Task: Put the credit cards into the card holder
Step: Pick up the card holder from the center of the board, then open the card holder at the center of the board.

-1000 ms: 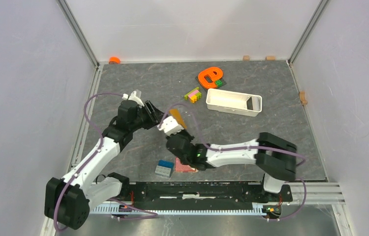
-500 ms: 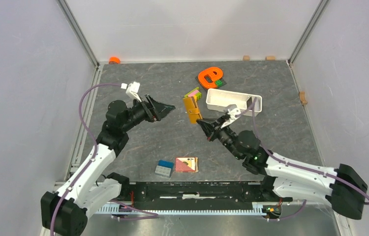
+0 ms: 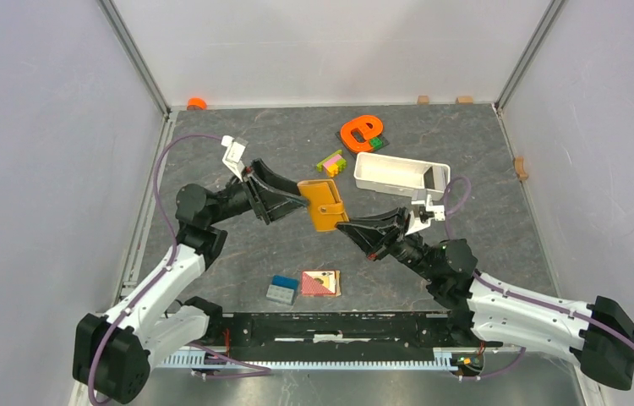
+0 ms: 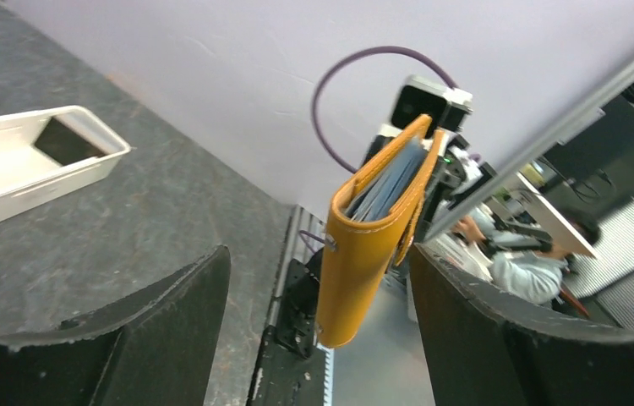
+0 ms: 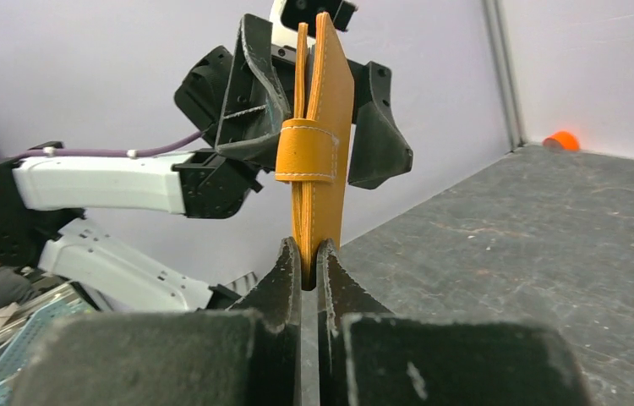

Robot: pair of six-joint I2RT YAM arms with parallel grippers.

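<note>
The tan-orange card holder point(image 3: 324, 205) hangs in the air above the table's middle, folded, with its snap strap closed. My right gripper point(image 3: 345, 227) is shut on its lower edge, as the right wrist view shows for the gripper point(image 5: 309, 254) and the holder point(image 5: 318, 152). My left gripper point(image 3: 301, 205) is open, its fingers point(image 4: 170, 313) either side of the holder's spine end point(image 4: 373, 228) without touching it. Grey-blue credit cards point(image 4: 390, 182) show edge-on inside the holder.
A white tray point(image 3: 401, 175) stands at the back right, with an orange letter shape point(image 3: 360, 131) and coloured bricks point(image 3: 330, 162) behind it. A red-and-tan tile point(image 3: 320, 283) and a blue-grey block point(image 3: 282, 289) lie near the front edge. An orange cap point(image 3: 197, 103) sits in the far left corner.
My right gripper has carried the holder up and toward the left arm. My left gripper has moved right and now straddles the holder with open jaws.
</note>
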